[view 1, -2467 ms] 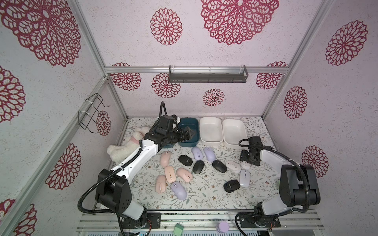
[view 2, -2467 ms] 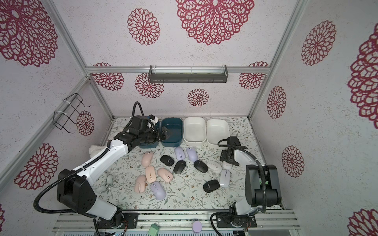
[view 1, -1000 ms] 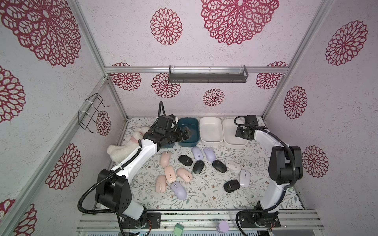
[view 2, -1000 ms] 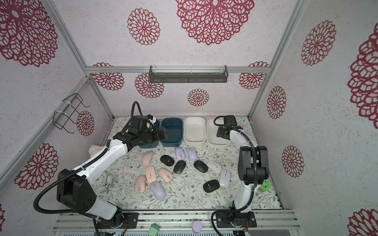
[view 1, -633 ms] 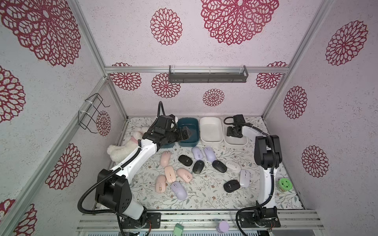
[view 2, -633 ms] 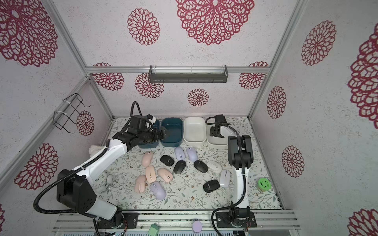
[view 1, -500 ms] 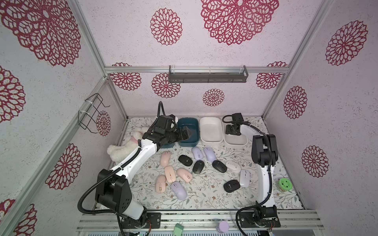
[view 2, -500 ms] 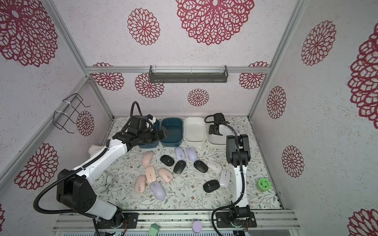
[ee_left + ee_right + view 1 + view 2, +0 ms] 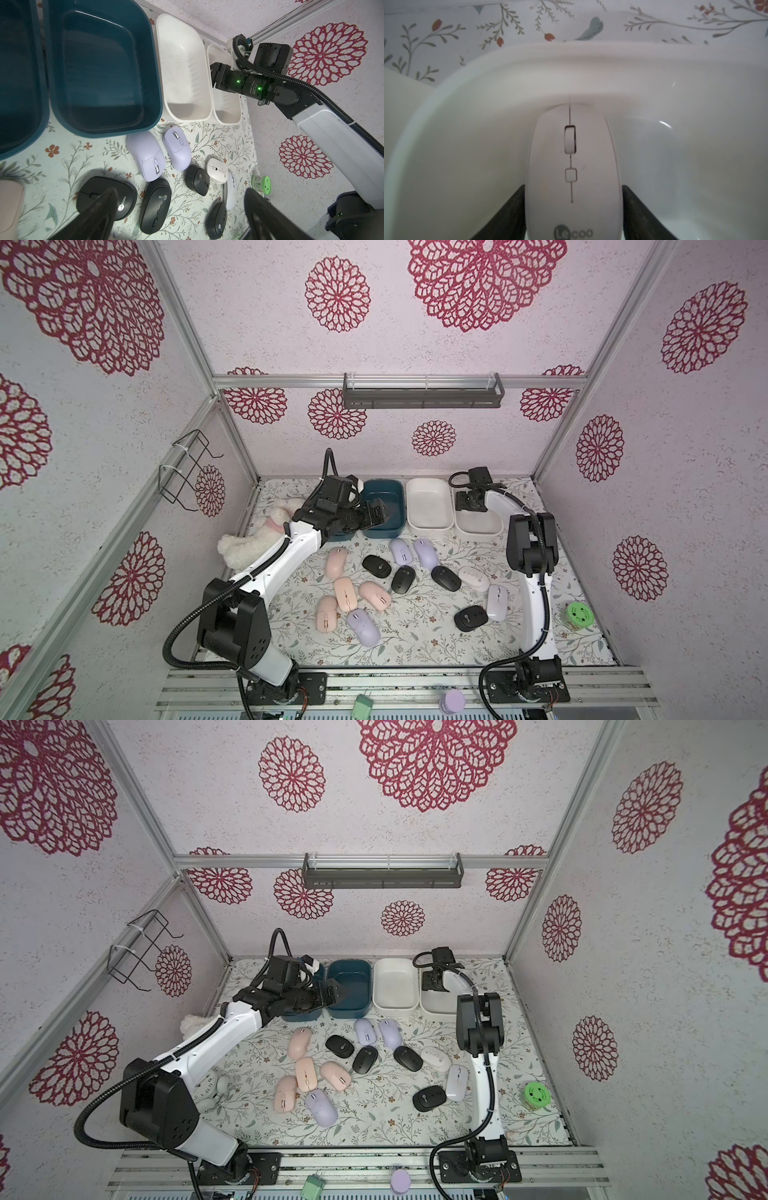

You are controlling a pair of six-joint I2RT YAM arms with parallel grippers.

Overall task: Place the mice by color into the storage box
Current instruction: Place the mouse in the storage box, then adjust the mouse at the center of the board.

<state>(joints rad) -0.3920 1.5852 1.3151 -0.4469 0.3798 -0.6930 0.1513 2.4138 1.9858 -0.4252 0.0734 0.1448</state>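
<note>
Swinging off the white mice (image 9: 473, 578) near 3 o'clock, the right arm now reaches 1 o'clock. Four plastic tubs line the 12 o'clock edge of the floral-cloth table (image 9: 415, 639). The rightmost white tub (image 9: 478, 537) holds one glossy white oval mouse (image 9: 572, 166) between the fingers of the right hand (image 9: 469, 508); pinching or just released, I cannot tell. The neighbouring white tub (image 9: 429, 506) and inner teal tub (image 9: 384, 485) lie bare; the outer teal tub (image 9: 18, 83) is mostly hidden. The left hand (image 9: 180, 191) hovers spread, empty. Thirteen wait mid-table: four peach-pink mice (image 9: 345, 593), four black mice (image 9: 403, 578), three lavender mice (image 9: 401, 551), two white. Barely begun, I judge.
</note>
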